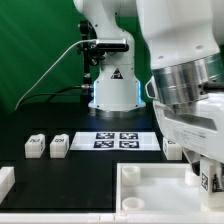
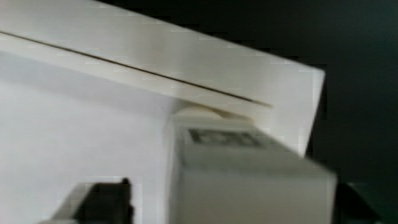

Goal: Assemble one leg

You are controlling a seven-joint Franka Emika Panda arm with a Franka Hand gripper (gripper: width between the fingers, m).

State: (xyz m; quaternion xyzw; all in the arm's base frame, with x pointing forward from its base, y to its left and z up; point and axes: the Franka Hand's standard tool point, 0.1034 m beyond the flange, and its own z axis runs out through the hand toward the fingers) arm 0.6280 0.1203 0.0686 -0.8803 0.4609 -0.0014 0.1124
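Closest to the exterior camera, the gripper (image 1: 205, 178) is being seen large and blurred at that view's right, lowered over the near right part of the white tray (image 1: 140, 190). Something small and tagged is showing at its tip, likely a leg (image 1: 206, 180), but the fingers are too blurred to be read there.

From the wrist view, a white blocky leg (image 2: 240, 170) is being shown upright against the tray's pale floor (image 2: 71, 130), close to the raised rim (image 2: 214, 75). Its long axis is appearing to run along the gripper's approach, roughly vertical, with its tagged face turned toward the wrist camera. One dark fingertip (image 2: 107, 203) is being seen beside the leg, apart from it; the other is showing dark at the lower right, and the pincer is opening, not clamped.

Farther back, two more legs (image 1: 34, 146) (image 1: 59, 145) are lying at the exterior view's left, another (image 1: 171, 146) at its right, with the marker board (image 1: 117, 141) between them and the robot base (image 1: 112, 88) behind.

For the step to go well, the leg would probably need to be kept plumb and square to the tray corner while being pressed down, since a tilted post is likely to jam.
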